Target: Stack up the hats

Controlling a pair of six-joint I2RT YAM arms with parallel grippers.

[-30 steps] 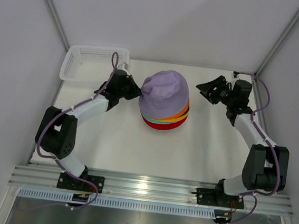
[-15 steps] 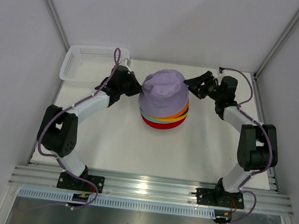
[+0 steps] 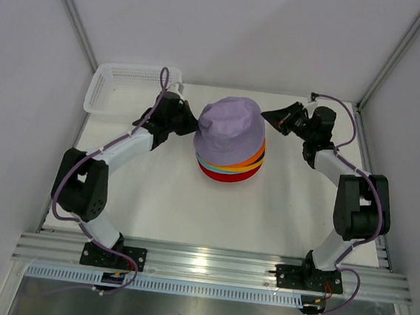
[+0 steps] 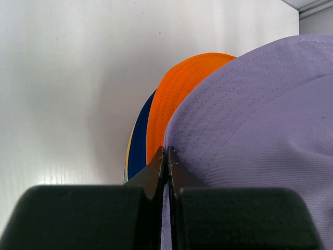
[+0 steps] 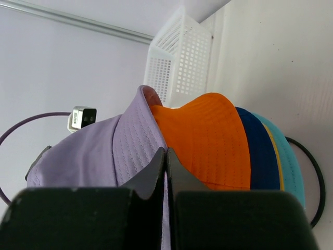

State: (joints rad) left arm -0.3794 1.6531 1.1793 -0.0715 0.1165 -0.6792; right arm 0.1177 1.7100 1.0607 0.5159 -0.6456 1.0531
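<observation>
Several hats sit stacked mid-table with the lavender hat on top; under it show the orange and red brims. My left gripper is shut on the lavender hat's left brim. In the left wrist view its gripper pinches lavender fabric, with the orange and navy hats beside it. My right gripper is shut on the right brim. The right wrist view shows its gripper clamping lavender cloth next to orange, navy and teal.
A white lattice basket stands at the back left corner, also seen as the basket behind the stack. A black wire frame curves out under the stack. White walls enclose the table on three sides.
My right arm swung left to the stack and its open jaws closed on the lavender hat's right brim. The left gripper kept its hold on the left brim.
</observation>
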